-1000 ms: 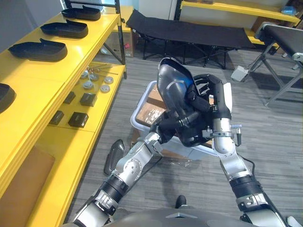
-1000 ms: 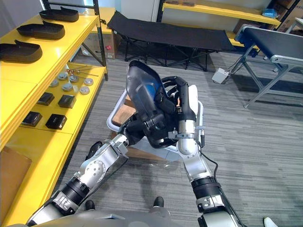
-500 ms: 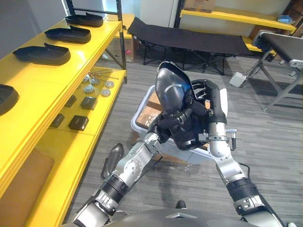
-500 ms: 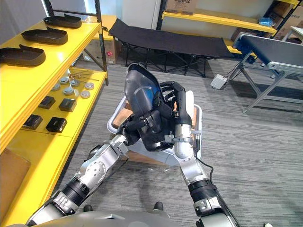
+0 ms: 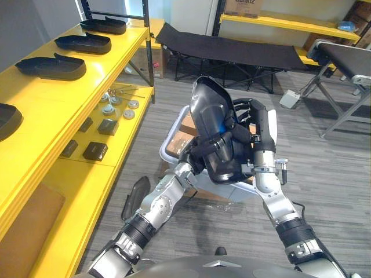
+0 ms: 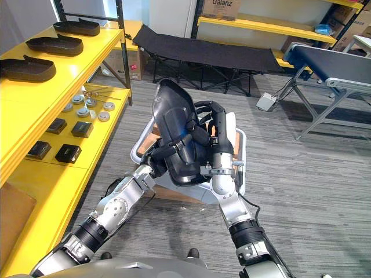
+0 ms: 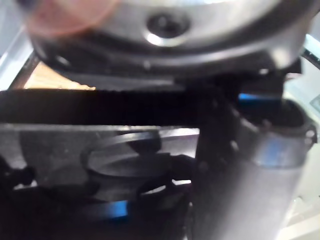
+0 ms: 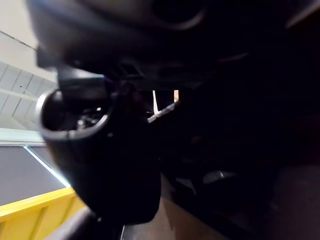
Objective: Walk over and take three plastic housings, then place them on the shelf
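Black plastic housing (image 5: pixel 210 110) stands upright at frame centre above a white bin (image 5: pixel 167 149). The left robot hand (image 5: pixel 215 148) and right robot hand (image 5: pixel 246 124) curl round it. A yellow shelf (image 5: pixel 58 98) runs along the left.

Grey plank floor (image 5: pixel 336 174), yellow shelving (image 5: pixel 64 110) (black cot (image 5: pixel 232 49) behind).

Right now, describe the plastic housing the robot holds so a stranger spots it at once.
Right of the yellow shelf, above the white bin, the left hand and right hand clasp a dark plastic housing. Unlike the housings lying flat on the shelf, it stands upright.
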Controlling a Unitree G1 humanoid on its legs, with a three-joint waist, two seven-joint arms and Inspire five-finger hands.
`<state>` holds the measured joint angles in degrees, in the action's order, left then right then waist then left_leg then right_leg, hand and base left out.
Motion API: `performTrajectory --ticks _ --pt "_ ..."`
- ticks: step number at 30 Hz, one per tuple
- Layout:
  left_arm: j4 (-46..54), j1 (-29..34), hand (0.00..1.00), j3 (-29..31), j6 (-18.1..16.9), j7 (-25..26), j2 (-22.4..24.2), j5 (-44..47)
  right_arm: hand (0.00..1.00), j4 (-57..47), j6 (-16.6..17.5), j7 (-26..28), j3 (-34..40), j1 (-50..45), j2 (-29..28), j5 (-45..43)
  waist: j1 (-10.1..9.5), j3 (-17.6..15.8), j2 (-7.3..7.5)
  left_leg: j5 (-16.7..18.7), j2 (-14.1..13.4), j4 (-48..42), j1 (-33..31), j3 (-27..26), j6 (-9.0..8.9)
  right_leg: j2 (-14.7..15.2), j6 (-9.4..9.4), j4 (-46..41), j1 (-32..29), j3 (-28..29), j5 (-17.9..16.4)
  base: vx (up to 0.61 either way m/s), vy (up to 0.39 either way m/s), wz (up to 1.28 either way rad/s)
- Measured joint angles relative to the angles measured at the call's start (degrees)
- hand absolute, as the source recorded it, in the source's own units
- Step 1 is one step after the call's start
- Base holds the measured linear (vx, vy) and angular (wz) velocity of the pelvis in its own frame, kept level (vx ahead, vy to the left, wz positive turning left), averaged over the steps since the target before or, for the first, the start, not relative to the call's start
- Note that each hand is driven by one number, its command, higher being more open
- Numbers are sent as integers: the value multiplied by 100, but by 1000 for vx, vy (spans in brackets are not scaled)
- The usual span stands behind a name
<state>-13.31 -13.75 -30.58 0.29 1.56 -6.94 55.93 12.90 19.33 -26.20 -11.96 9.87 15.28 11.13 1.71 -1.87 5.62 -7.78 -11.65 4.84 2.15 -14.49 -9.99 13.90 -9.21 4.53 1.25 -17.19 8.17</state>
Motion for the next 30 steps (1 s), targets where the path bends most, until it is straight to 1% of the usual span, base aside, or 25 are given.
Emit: performTrajectory --ticks 6,9,10,14,15,17,22,23,30 --pt "0 0 0 1 -74 50 2 -126 0 3 0 -31 -4 -1 -43 -47 -3 0 1 3 0 0 1 1 -1 0 1 24 3 -9 -2 0 0 0" --pt "6 5 0 -4 -265 219 26 -570 0 21 0 -122 -7 -1 -108 -89 -4 0 1 4 -1 0 13 3 -2 0 1 24 19 -16 -2 0 0 0" --pt "24 10 100 -3 -345 312 37 -737 0 22 0 -185 -7 -1 -163 -148 -6 0 1 5 -1 0 20 6 -2 0 0 24 29 -20 -3 0 0 0" --pt "35 12 100 16 -518 396 80 -904 0 22 -1 -189 -12 -35 -232 -345 -15 0 1 7 -1 0 26 44 -3 0 3 25 68 -64 -8 0 0 4" --pt "46 19 100 156 -561 411 190 -899 0 22 -1 -189 -14 -96 -246 -357 -19 1 2 8 -2 0 26 53 -4 0 5 25 74 -73 -11 0 0 3" --pt "47 33 100 456 -568 481 300 -906 0 15 4 -194 -126 -178 -338 -359 -4 1 2 19 -3 0 27 54 -16 0 6 25 73 -75 -14 0 0 0" --pt "47 106 100 591 -568 619 299 -925 0 15 4 -207 -205 -269 -547 -364 -23 1 2 37 -3 0 26 55 -20 0 17 25 73 -80 -20 0 0 0" --pt "47 105 0 597 -568 650 299 -922 0 15 4 -207 -205 -269 -574 -364 -24 1 2 39 -3 0 26 56 -18 0 17 25 74 -80 -20 0 0 0" --pt "47 106 0 582 -567 692 299 -954 0 13 4 -207 -206 -278 -612 -364 -5 1 2 55 -2 -2 29 46 -15 0 15 25 70 -79 -18 0 0 0"
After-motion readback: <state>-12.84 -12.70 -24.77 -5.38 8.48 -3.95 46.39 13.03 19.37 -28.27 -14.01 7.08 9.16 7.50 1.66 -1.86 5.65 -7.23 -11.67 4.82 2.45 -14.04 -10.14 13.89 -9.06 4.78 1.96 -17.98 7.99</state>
